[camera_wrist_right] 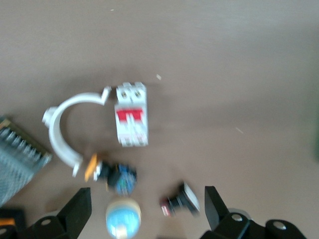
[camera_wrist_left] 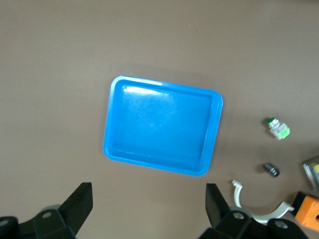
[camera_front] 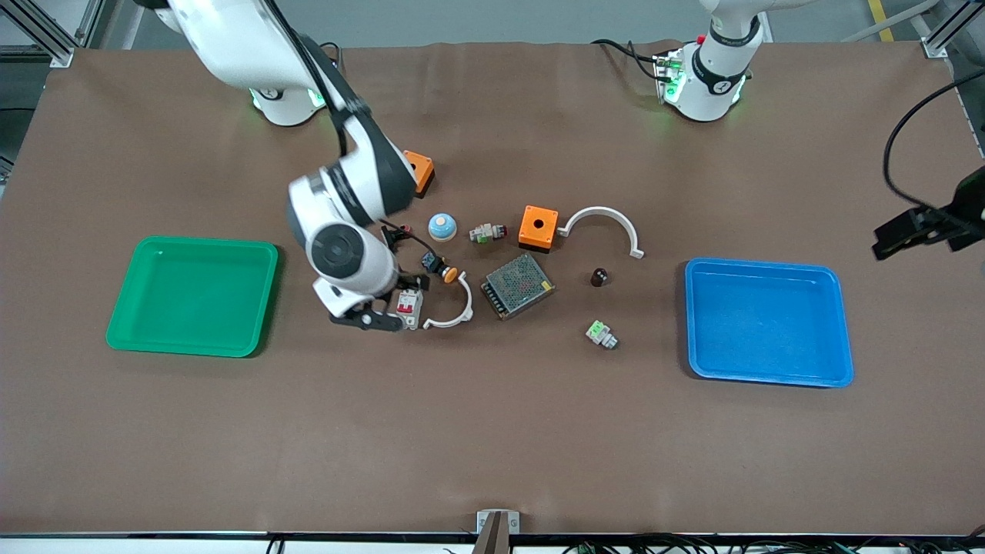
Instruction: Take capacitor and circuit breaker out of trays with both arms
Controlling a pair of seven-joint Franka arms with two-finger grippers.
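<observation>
Capacitor (camera_front: 599, 277) and circuit breaker (camera_front: 409, 308) both lay on the table, outside the empty green tray (camera_front: 192, 295) and blue tray (camera_front: 768, 322). Right gripper (camera_front: 388, 317) hung open-jawed just above the breaker; left gripper (camera_wrist_left: 149, 209), jaws apart, hovered over the blue tray, many things still left on the table

A robotics lab: brown-covered table (camera_front: 492, 431) framed by aluminium rails (camera_front: 46, 31), cables (camera_front: 692, 545) along its edge.

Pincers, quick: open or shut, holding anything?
Left pincer: open, empty, above the blue tray.
Right pincer: open, empty, over the circuit breaker.
</observation>
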